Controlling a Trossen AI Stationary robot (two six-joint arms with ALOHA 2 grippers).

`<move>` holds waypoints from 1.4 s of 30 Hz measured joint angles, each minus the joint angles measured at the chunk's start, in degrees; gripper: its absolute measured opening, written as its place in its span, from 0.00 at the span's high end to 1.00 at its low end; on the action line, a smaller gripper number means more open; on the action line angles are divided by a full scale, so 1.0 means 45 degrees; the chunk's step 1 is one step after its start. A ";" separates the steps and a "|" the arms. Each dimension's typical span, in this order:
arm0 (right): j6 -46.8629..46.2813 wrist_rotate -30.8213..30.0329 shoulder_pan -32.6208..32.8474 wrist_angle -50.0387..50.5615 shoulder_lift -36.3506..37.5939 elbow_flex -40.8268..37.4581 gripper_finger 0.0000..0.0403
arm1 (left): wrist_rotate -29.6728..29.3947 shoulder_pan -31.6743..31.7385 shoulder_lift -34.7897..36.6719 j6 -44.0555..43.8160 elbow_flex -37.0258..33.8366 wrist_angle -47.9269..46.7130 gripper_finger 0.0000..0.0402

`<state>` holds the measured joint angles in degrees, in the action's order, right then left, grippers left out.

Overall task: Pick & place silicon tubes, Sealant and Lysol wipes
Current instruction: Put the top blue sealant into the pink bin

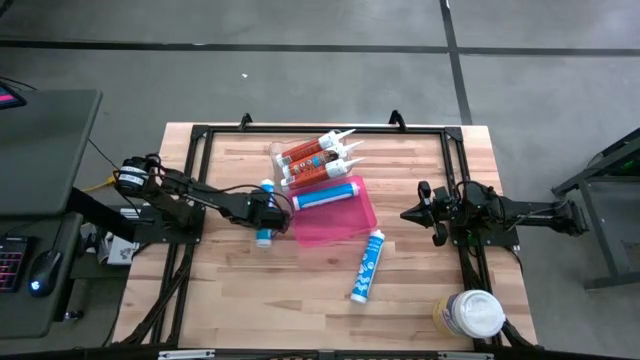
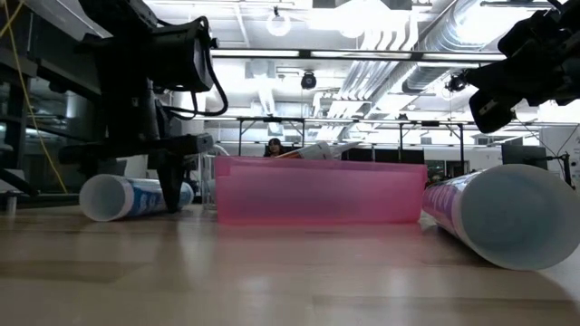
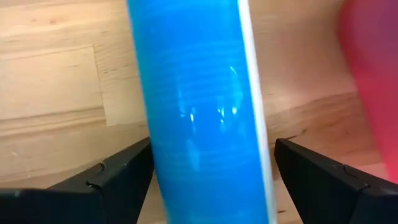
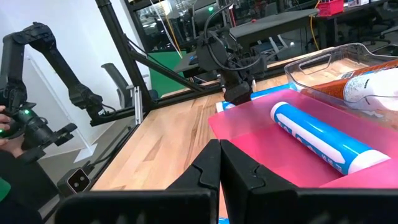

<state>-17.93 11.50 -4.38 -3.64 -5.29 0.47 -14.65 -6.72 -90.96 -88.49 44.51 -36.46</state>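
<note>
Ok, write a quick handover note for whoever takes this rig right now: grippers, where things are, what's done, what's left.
Left gripper: open, straddling a blue sealant tube lying on the table left of the pink tray; not yet gripped.
Right gripper: shut, empty, waiting right of the tray.
Done: one blue tube lies in the pink tray; three orange-labelled silicone tubes lie in the clear tray behind it.
Left: the straddled tube, another blue tube on the table in front of the tray, and the Lysol wipes at the near right corner.
</note>
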 joint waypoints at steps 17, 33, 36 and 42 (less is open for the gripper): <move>0.0000 -0.0003 0.0000 0.0000 -0.0003 0.0000 1.00 | 0.0422 -0.0005 0.0000 -0.0450 -0.0010 -0.0408 0.18; 0.0000 0.0000 0.0000 0.0000 -0.0003 0.0000 1.00 | 0.0485 -0.0019 0.0000 -0.0266 -0.0029 -0.0648 0.52; 0.0000 -0.0003 0.0000 0.0000 0.0001 0.0000 1.00 | 0.0540 -0.0019 -0.0005 0.0389 -0.0024 -0.0638 0.52; 0.0000 -0.0003 0.0000 0.0000 -0.0002 0.0000 1.00 | 0.0577 -0.0019 -0.0005 0.0623 -0.0024 -0.0657 0.52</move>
<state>-17.93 11.49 -4.38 -3.64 -5.29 0.47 -12.05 -6.81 -90.98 -85.69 44.40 -39.42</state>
